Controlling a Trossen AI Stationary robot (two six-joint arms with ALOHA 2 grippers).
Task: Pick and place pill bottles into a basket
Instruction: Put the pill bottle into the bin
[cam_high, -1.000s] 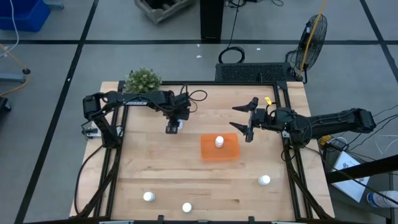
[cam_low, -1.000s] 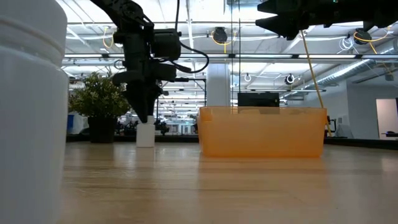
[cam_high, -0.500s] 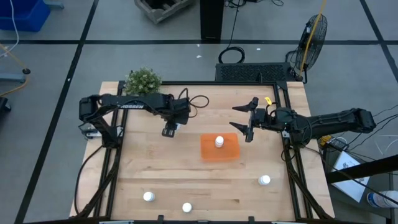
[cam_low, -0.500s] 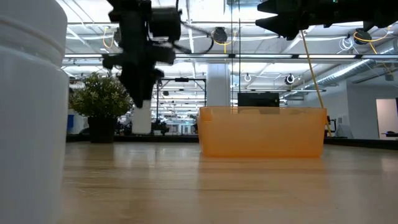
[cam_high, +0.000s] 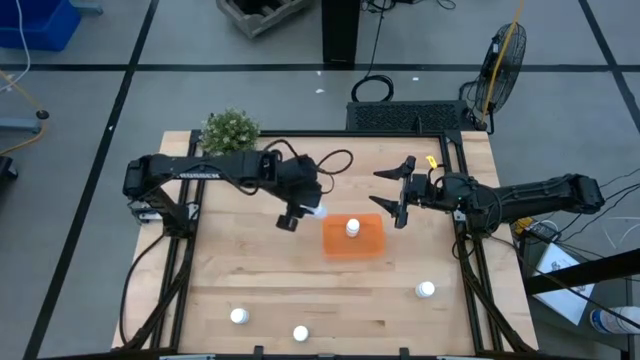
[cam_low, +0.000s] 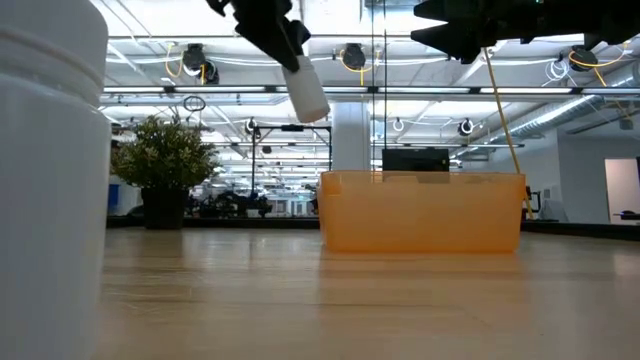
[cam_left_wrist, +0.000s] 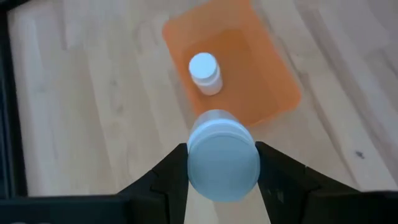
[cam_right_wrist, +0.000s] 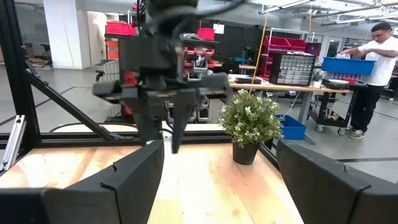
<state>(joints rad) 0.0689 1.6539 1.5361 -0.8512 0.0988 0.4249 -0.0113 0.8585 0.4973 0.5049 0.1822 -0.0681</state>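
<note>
Now your pale plank table (cam_high: 250, 280) carries the orange basket (cam_high: 352, 238), a shallow, translucent plastic tray with rounded corners, and one white capped pill bottle (cam_high: 352, 228) stands upright inside it. Just left of the basket, your left gripper (cam_high: 303, 212) hangs well above the wood, its dark fingers (cam_left_wrist: 163, 182) clamped on a tilted white bottle (cam_low: 305, 92). To the basket's right, your right gripper (cam_high: 400, 197) waits in the air with its fingers spread wide and nothing in them. Three smooth white bottles sit on the near boards: one (cam_high: 238, 316) left, one (cam_high: 300, 333) centre, one (cam_high: 426, 290) right. Your low camera cuts one off, a white blur at its left edge. Far left stands a potted plant (cam_high: 230, 130).
</note>
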